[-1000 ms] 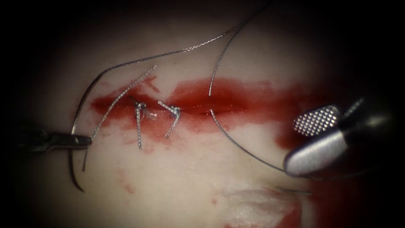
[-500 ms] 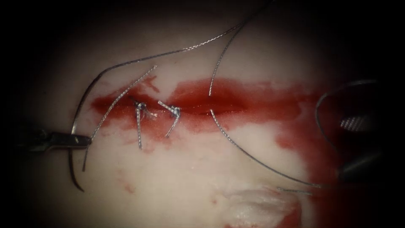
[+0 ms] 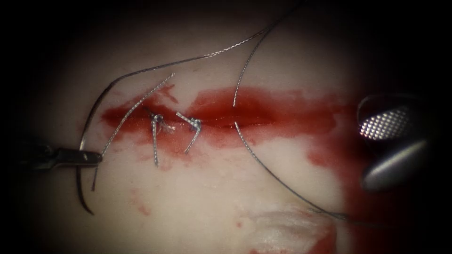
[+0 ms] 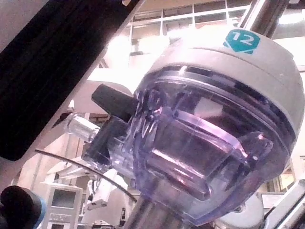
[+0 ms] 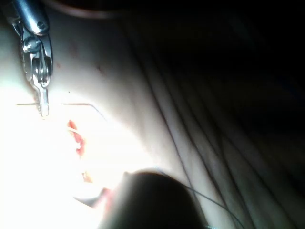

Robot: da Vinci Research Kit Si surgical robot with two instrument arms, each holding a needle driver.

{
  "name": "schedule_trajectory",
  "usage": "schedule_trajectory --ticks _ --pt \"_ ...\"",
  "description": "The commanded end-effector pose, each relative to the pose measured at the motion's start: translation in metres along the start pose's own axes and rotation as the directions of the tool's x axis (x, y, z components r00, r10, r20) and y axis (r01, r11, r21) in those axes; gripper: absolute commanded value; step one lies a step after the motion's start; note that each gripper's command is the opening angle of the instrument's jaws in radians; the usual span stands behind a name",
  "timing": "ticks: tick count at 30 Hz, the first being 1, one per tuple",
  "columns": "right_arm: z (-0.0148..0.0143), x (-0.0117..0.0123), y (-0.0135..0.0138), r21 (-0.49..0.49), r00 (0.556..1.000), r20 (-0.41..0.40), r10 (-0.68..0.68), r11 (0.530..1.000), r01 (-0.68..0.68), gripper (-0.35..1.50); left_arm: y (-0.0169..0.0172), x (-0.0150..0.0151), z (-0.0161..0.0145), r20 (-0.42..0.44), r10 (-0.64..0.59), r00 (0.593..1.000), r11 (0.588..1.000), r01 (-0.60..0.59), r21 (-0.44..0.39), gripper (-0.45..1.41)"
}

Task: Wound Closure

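On the tissue [image 3: 197, 197] a cut [image 3: 245, 115] runs across, wet with red fluid. My left tool [image 3: 95, 157], left of the cut's end, is shut on the curved needle [image 3: 81, 181] at about mid-curve; the needle is out of the tissue. Thread [image 3: 207, 56] leaves the needle's upper end, arcs away, comes back down into the cut [image 3: 234, 101], and emerges below it, running right [image 3: 278, 174]. My right tool [image 3: 365, 153] hovers open at the cut's right end, holding nothing. In the right wrist view the left tool [image 5: 42, 102] grips the needle [image 5: 76, 104].
Two knotted stitches [image 3: 157, 120] [image 3: 195, 124] with short cut ends sit on the left part of the cut. A loose cut end of thread [image 3: 136, 106] lies across its left end. Red fluid [image 3: 339, 155] spreads right; a pale ragged patch [image 3: 287, 230] lies below.
My right tool drew back to the right, off the thread below the cut, then came partway back with its jaws open. That strand now lies lower. The left tool and needle stayed still.
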Motion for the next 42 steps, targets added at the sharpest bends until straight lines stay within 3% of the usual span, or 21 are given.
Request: schedule_trajectory --ticks 1,3,6,9,11,13,16,22,26,31,32,33,34,38,42 --pt "0.0011 0.0019 0.0008 0.022 0.997 -0.08 -0.005 1.0 0.007 1.06 -0.001 -0.0008 0.0002 0.003 0.004 1.0 1.0 -0.004 0.005 -0.45" --pt "0.0023 0.0022 0.0013 -0.015 0.989 -0.145 -0.013 1.0 0.011 1.06 -0.001 -0.0008 0.0002 0.003 0.004 1.0 1.0 -0.004 0.005 -0.45" --pt "0.0047 0.0019 0.0024 -0.126 0.987 -0.153 -0.039 0.992 0.02 1.03 -0.001 -0.0008 0.0002 0.003 0.004 1.0 1.0 -0.004 0.005 -0.45" --pt "0.0077 0.0012 0.004 -0.229 0.995 -0.086 -0.058 0.973 0.037 1.0 -0.001 -0.0008 0.0002 0.003 0.004 1.0 1.0 -0.004 0.005 -0.45" --pt "0.0097 0.0006 0.0053 -0.288 0.999 -0.049 0.004 0.957 -0.018 0.94 -0.001 -0.0008 0.0002 0.003 0.004 1.0 1.0 -0.004 0.005 -0.45" --pt "0.0121 -0.0004 0.007 -0.37 0.996 -0.011 0.087 0.925 -0.085 0.98 -0.001 -0.0008 0.0002 0.003 0.004 1.0 1.0 -0.004 0.005 -0.45" --pt "0.0146 -0.0028 0.0095 -0.478 0.992 0.074 0.101 0.877 -0.053 0.98 -0.001 -0.0008 0.0002 0.003 0.004 1.0 1.0 -0.004 0.005 -0.45" --pt "0.0175 -0.0065 0.0146 -0.617 0.975 0.2 0.099 0.785 0.046 0.94 -0.001 -0.0008 0.0002 0.003 0.004 1.0 1.0 -0.004 0.005 -0.45" --pt "0.0178 -0.0067 0.0169 -0.663 0.967 0.227 0.115 0.746 0.067 0.91 -0.001 -0.0008 0.0002 0.004 0.004 1.0 1.0 -0.004 0.005 -0.45" --pt "0.0185 -0.0065 0.0188 -0.71 0.955 0.26 0.145 0.698 0.087 0.59 -0.001 -0.0008 0.0003 0.005 0.003 1.0 1.0 -0.003 0.004 -0.45" --pt "0.0186 -0.0066 0.019 -0.713 0.954 0.262 0.145 0.696 0.09 0.37 -0.001 -0.0008 0.0003 0.006 0.003 1.0 1.0 -0.003 0.004 -0.45" --pt "0.0186 -0.0067 0.019 -0.712 0.954 0.263 0.143 0.696 0.092 -0.06 -0.001 -0.0008 0.0004 0.006 0.003 1.0 1.0 -0.003 0.004 -0.45" --pt "0.0184 -0.0069 0.019 -0.7 0.952 0.269 0.145 0.708 0.09 -0.35 -0.001 -0.0008 0.0004 0.006 0.003 1.0 1.0 -0.003 0.004 -0.45" --pt "0.0169 -0.0075 0.0182 -0.631 0.939 0.273 0.208 0.776 0.012 -0.35 -0.001 -0.0007 0.0003 0.006 0.003 1.0 1.0 -0.003 0.004 -0.45" --pt "0.015 -0.0081 0.0171 -0.622 0.932 0.274 0.237 0.783 -0.016 -0.35 -0.001 -0.0007 0.0003 0.006 0.003 1.0 1.0 -0.003 0.004 -0.45"
